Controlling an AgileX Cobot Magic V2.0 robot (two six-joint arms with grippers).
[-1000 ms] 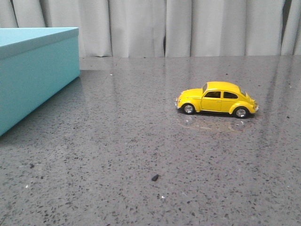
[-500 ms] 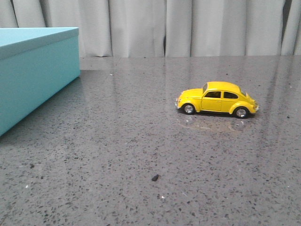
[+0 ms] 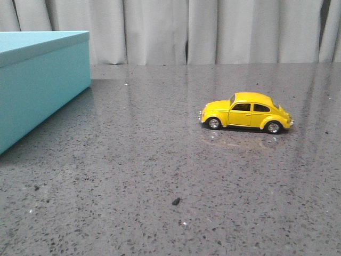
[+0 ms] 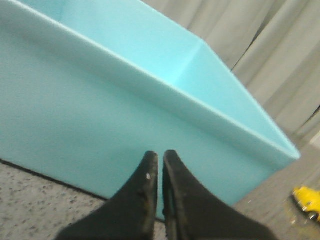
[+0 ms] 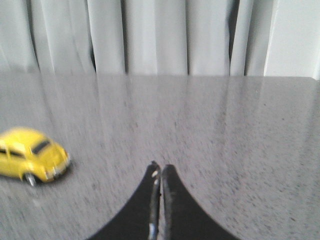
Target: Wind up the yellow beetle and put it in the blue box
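The yellow beetle (image 3: 245,112) sits right of centre on the grey tabletop (image 3: 160,176), well apart from the blue box (image 3: 37,80) at upper left, nothing standing between them. Left pincer (image 4: 160,162) and right pincer (image 5: 160,172) are both pressed closed, holding nothing.

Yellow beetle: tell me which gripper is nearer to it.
Right, as far as the wrist views show. The right gripper, jaws shut, has the yellow beetle close beside it. The left gripper, jaws shut, faces the blue box, the beetle far off.
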